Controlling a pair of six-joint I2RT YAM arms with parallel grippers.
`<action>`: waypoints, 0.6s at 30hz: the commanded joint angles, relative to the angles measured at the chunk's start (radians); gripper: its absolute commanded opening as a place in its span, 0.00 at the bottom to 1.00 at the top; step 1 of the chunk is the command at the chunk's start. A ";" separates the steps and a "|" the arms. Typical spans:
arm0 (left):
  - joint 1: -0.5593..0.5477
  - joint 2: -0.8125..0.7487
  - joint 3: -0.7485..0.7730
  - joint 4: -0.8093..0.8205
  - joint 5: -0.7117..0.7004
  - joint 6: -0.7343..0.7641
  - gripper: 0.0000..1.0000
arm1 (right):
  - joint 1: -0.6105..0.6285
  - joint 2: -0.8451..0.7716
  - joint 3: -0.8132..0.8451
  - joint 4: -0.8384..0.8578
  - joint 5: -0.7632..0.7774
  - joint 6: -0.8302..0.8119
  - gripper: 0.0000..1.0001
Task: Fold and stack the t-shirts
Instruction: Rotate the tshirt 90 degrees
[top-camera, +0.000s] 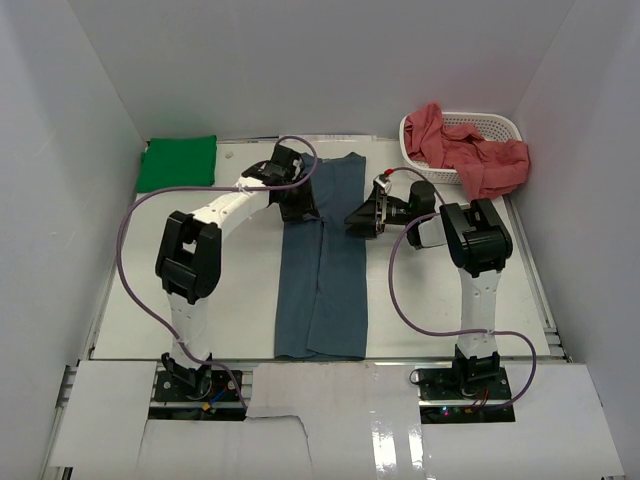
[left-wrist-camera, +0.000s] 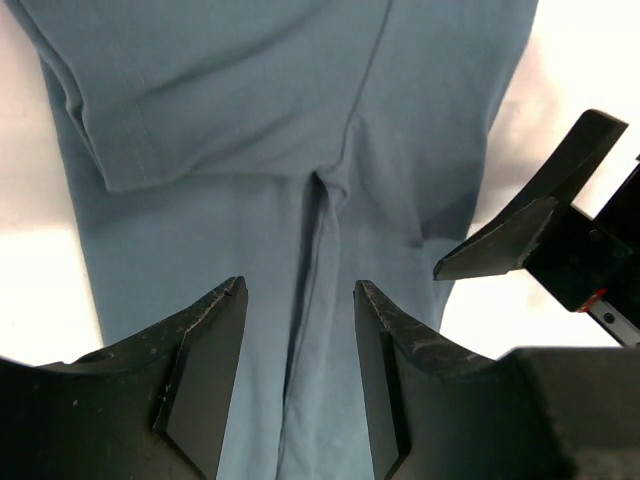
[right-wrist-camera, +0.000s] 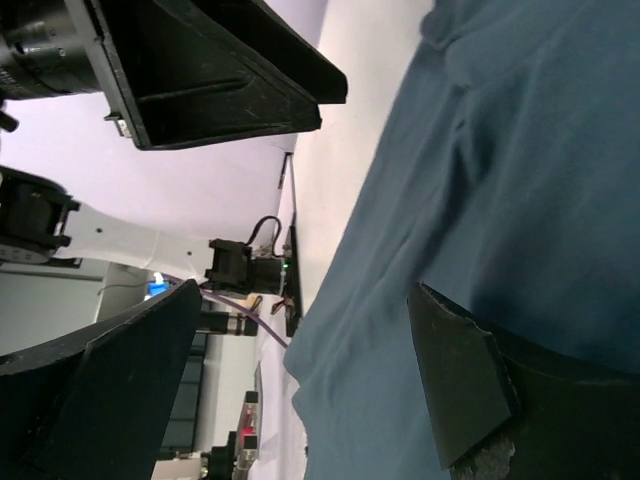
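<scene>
The slate blue t-shirt (top-camera: 322, 270) lies in the middle of the table as a long strip, its sides folded in. My left gripper (top-camera: 300, 208) hovers open over its upper left part; in the left wrist view (left-wrist-camera: 299, 287) the jaws straddle a seam of the blue cloth (left-wrist-camera: 250, 120) without holding it. My right gripper (top-camera: 358, 220) is open at the shirt's right edge, facing the left one, with blue cloth (right-wrist-camera: 520, 150) beside its right finger (right-wrist-camera: 460, 380). The green t-shirt (top-camera: 178, 162) lies folded at the back left. Salmon red t-shirts (top-camera: 480, 155) hang out of the basket.
The white perforated basket (top-camera: 495, 125) stands at the back right. White walls enclose the table on three sides. The right gripper's finger (left-wrist-camera: 510, 235) shows in the left wrist view; the left gripper (right-wrist-camera: 210, 70) shows at the top of the right wrist view.
</scene>
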 joint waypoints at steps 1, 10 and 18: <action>0.017 0.020 0.027 0.039 0.020 0.012 0.58 | 0.009 -0.040 0.063 -0.242 0.041 -0.243 0.90; 0.069 0.086 0.030 0.066 0.047 0.023 0.58 | 0.012 -0.002 0.235 -0.623 0.098 -0.479 0.90; 0.101 0.137 0.025 0.086 0.071 0.025 0.58 | 0.012 0.078 0.327 -0.678 0.109 -0.498 0.90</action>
